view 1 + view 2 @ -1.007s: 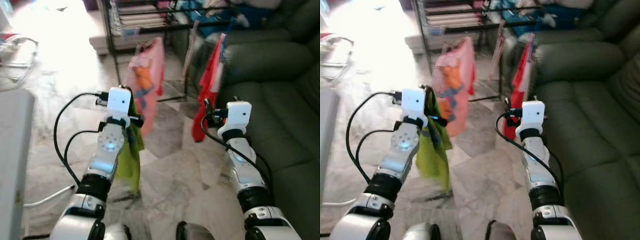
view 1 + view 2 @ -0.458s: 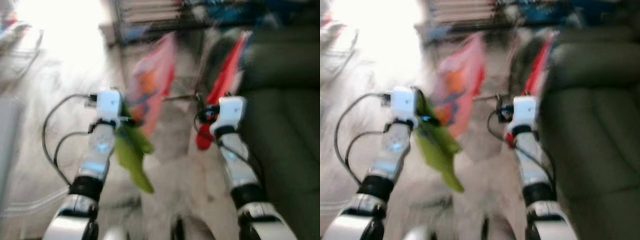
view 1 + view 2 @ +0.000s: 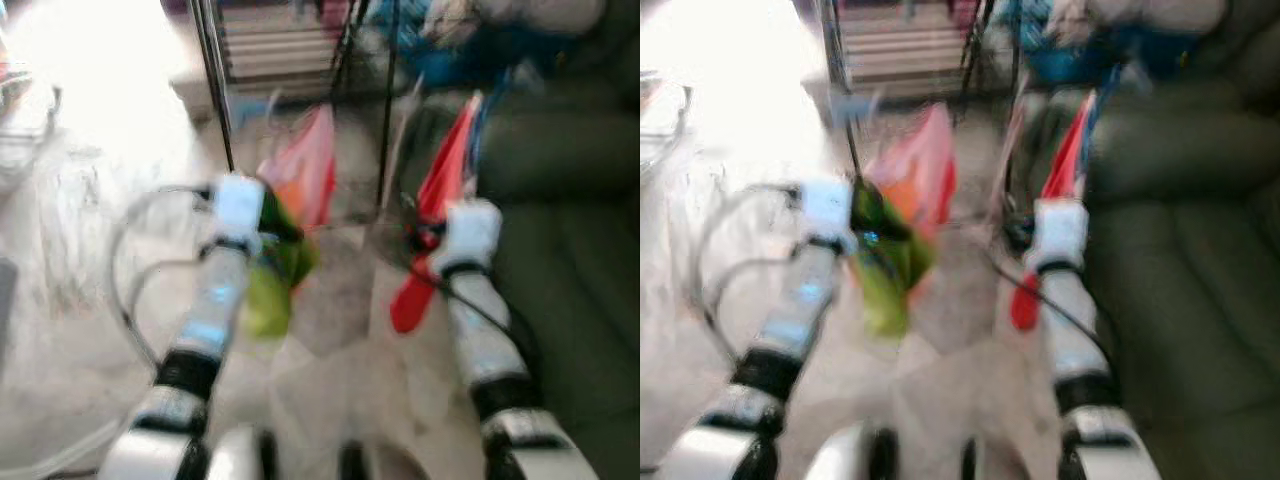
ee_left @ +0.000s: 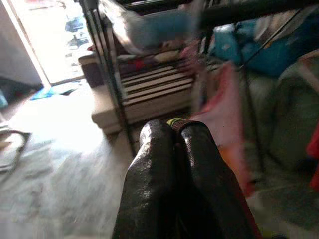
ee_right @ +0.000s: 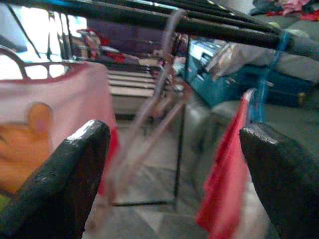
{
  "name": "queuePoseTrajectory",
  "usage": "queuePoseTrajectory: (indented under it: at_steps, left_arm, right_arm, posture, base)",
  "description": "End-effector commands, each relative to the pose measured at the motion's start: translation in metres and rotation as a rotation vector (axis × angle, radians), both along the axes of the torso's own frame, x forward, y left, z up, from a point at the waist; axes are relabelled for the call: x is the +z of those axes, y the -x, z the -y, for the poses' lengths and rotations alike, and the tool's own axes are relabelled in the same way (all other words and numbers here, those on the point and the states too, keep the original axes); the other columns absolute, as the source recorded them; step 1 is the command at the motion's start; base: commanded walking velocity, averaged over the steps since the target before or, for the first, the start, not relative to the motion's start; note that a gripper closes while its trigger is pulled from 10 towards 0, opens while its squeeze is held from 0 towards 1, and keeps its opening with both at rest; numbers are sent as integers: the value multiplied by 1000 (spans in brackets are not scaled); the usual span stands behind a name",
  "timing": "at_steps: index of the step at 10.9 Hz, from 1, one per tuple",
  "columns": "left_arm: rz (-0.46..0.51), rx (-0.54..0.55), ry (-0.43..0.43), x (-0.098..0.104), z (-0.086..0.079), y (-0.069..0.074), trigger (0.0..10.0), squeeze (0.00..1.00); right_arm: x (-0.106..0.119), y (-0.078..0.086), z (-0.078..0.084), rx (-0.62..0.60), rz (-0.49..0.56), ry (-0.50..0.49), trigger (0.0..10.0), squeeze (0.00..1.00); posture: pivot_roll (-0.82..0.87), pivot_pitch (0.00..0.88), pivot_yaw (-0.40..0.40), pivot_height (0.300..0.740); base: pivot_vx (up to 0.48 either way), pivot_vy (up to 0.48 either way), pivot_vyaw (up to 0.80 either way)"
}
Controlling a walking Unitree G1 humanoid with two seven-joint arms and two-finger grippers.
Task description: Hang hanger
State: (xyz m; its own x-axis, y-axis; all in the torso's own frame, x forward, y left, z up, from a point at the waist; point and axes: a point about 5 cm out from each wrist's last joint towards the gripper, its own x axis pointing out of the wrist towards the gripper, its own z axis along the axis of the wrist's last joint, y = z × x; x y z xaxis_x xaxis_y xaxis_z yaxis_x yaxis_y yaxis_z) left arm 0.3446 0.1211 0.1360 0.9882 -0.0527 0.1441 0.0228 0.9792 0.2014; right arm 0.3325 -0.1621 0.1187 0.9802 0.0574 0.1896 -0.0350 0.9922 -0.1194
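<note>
Here the green garment (image 3: 268,285), presumably on its hanger, dangles just below the left gripper (image 4: 174,130), whose fingers are pinched together on it. The right gripper (image 5: 174,149) is spread wide, holding nothing. Lift the load squarely toward the black rack rail (image 5: 149,17) ahead, between the pink garment (image 3: 305,170) and the red one (image 3: 440,200). Marble floor (image 3: 90,210) lies beneath; the dark sofa (image 3: 570,240) stands beside the right gripper.
</note>
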Motion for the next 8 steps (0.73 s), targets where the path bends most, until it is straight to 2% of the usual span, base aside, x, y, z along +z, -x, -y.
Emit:
queuePoseTrajectory:
  at_steps: [1, 2, 7, 8]
  left_arm:
    - [20, -14, 13, 6, 8, 0, 10000, 0]
    - [29, -15, 1, 7, 8, -1, 10000, 0]
    - [43, -27, -12, 9, 10, 0, 10000, 0]
    - [45, -28, -15, 9, 11, -1, 10000, 0]
  right_arm:
    - [-3, 2, 12, -35, -12, 5, 10000, 0]
    - [-3, 2, 12, -34, -13, 8, 10000, 0]
    - [-1, 0, 15, -63, -11, 6, 10000, 0]
    - [2, -6, 16, -56, -24, -5, 10000, 0]
  posture:
    - [-73, 160, -28, 740]
    - [-73, 158, -29, 740]
    - [-74, 162, -30, 740]
    - [-76, 170, -22, 740]
  base:
    - [259, 405, 0]
    - [0, 420, 0]
    - [0, 0, 0]
    - [0, 0, 0]
